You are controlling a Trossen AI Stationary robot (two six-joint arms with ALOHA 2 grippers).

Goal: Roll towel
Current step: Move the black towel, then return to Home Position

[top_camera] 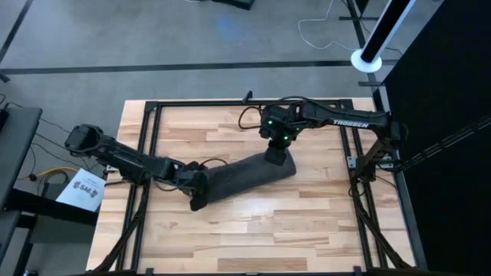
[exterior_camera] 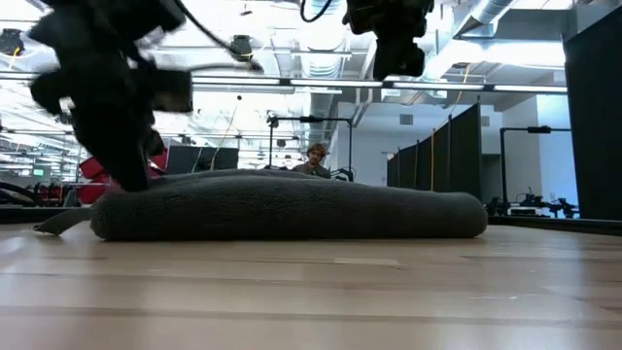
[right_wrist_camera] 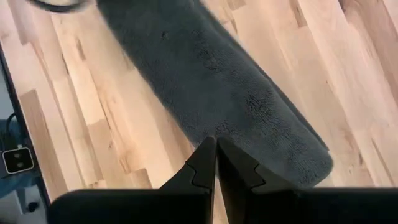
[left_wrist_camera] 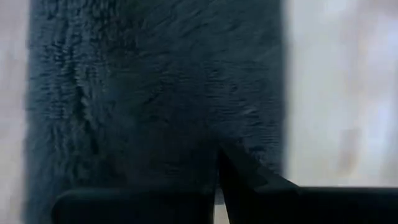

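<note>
Towel (top_camera: 247, 175) lay rolled into a long dark grey log across the middle of your desk (top_camera: 307, 230), running in the high view from lower left up to the right of centre. In the low view it showed as one low, even roll (exterior_camera: 292, 214) flat on the wood. No label could be seen on it.

Your left tool (top_camera: 198, 193) sat at the roll's lower-left end in the high view. Its wrist view showed the fingers (left_wrist_camera: 249, 183) pressed together with only a sliver between them, right against the terry pile (left_wrist_camera: 155, 93), which filled most of that picture; nothing visibly pinched.

Your right tool (top_camera: 274, 157) sat over the roll's upper-right end. Its wrist view showed the fingers (right_wrist_camera: 239, 168) closed tip to tip, just above the rounded end of the towel (right_wrist_camera: 211, 93), holding nothing that could be seen.

Writing: "TROSSEN" in white on the right arm (top_camera: 349, 123), upper right of the high view. A white sheet (top_camera: 80, 189) at left, off the desk, carried print that looked like "SAE", too small to be sure.

A person (exterior_camera: 316, 158) showed far back in the room, centre of the low view.
</note>
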